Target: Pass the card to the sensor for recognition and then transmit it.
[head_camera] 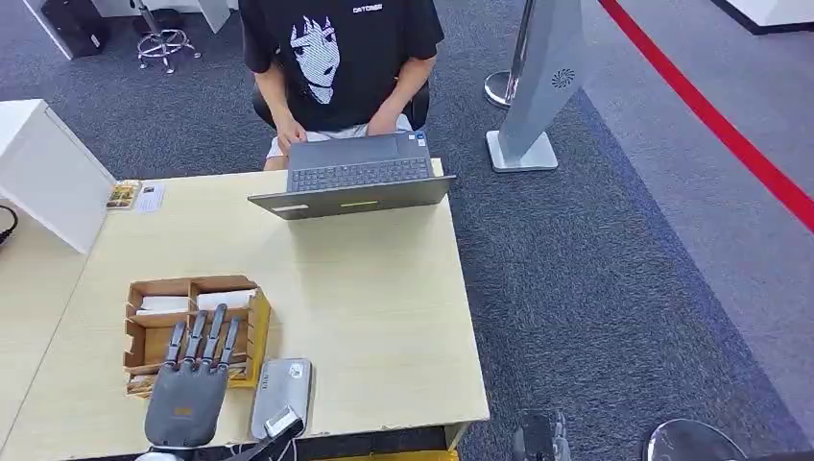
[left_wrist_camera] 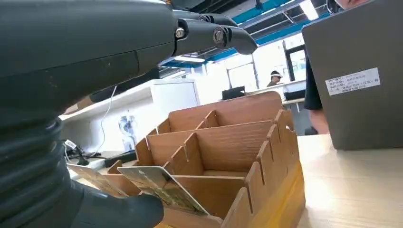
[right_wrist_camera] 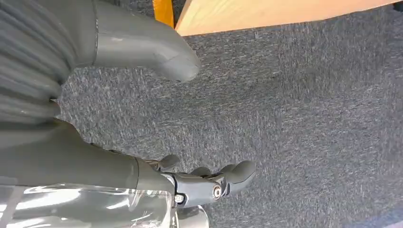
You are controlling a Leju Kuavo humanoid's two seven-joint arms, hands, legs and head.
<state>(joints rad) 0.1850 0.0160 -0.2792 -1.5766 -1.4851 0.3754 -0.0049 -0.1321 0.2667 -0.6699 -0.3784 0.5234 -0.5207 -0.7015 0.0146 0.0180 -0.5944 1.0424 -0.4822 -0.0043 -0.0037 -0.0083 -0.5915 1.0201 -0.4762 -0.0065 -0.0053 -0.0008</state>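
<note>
The left hand is hanging over the near part of the wooden box, with its fingers stretched forward and a little apart. It is holding nothing. In the left wrist view the fingers are passing well above the box, and the thumb is lying low, just beside a card. The card is standing tilted in a front slot of the box, its printed face showing. I cannot tell if the thumb is touching it.

The right hand is hanging down beside the table, over the grey carpet. Its fingers are bent slightly inward and its thumb is apart from them; it is gripping nothing.

Just to the right of the box, near the front edge of the table, a grey flat sensor is lying. The box is having several compartments, and white papers are lying in the far ones.

At the far side of the table a person in a black shirt is sitting and resting both hands in the lap, behind a laptop. In the left far corner small leaflets are lying, next to a white cabinet. On the carpet behind, a grey stand is standing, and a red line is running across the floor.
</note>
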